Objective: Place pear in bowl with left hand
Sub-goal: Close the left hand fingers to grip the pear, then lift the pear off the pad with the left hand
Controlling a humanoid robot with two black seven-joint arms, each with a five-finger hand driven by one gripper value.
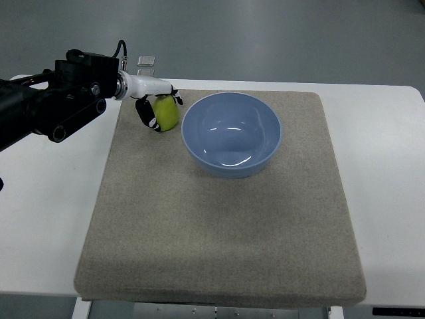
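A yellow-green pear [167,113] is at the back left of the beige mat [219,226], just left of the light blue bowl [231,133]. My left hand [158,106] reaches in from the left edge on a black arm, its fingers curled around the pear. Whether the pear rests on the mat or is lifted off it cannot be told from this view. The bowl stands upright and holds nothing. The right arm does not show.
The mat lies on a white table [385,159], whose far edge meets grey floor. A small clear clip-like object [147,62] sits at the table's back edge behind the hand.
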